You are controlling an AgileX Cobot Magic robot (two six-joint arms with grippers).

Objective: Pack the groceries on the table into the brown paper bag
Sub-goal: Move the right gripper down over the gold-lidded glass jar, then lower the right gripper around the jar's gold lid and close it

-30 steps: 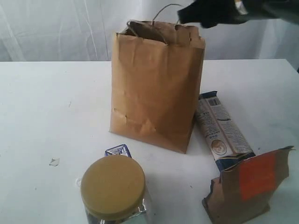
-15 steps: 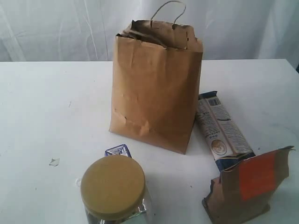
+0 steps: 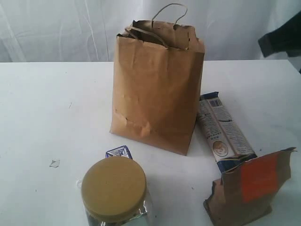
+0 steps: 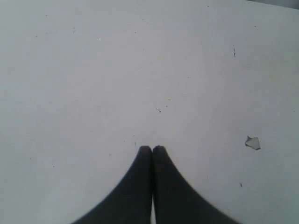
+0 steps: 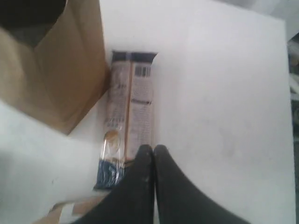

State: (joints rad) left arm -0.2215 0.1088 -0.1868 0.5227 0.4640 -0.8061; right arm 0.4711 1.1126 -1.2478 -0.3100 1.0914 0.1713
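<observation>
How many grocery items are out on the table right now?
4: the jar at the front, a small carton just behind it, the long packet beside the bag, the pouch front right. Others may be hidden.

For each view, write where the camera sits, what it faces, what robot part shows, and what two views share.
Exterior: off the arms, above the table's near edge, facing the bag, jar, packet and pouch; the right arm shows at the right edge.
Left wrist: on the left arm, facing down at the table; the shut left gripper shows.
Right wrist: on the right arm, facing down at the packet beside the bag; the shut right gripper shows.
Shared: exterior and right wrist both show the packet and bag.
</observation>
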